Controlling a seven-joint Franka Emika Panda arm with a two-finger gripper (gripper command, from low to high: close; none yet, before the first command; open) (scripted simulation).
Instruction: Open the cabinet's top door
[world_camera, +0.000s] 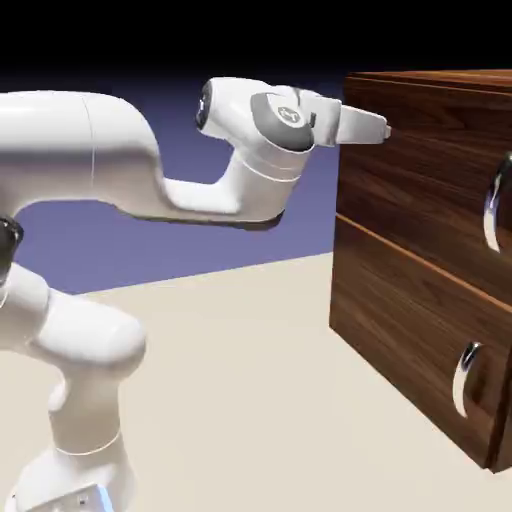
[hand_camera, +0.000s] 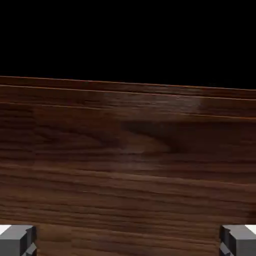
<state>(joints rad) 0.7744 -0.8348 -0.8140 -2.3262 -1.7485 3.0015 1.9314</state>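
Note:
The dark walnut cabinet (world_camera: 436, 82) fills the exterior view's right side. Its top door (world_camera: 425, 185) is shut flush and carries a curved chrome handle (world_camera: 492, 208) near the picture's right edge. My gripper (world_camera: 376, 128) points at the door's upper left corner, well left of that handle and close to the wood. In the hand view the gripper (hand_camera: 128, 246) is open: its grey fingertips (hand_camera: 17, 240) stand far apart at the bottom corners with nothing between them. Beyond them there is only the cabinet's wood grain (hand_camera: 128, 150). No handle shows in the hand view.
Below the top door sits the lower panel (world_camera: 405, 335) with its own silver handle (world_camera: 464, 378). The beige table (world_camera: 250, 400) stretches in front of the cabinet. My white arm (world_camera: 120, 160) arches in from the lower left.

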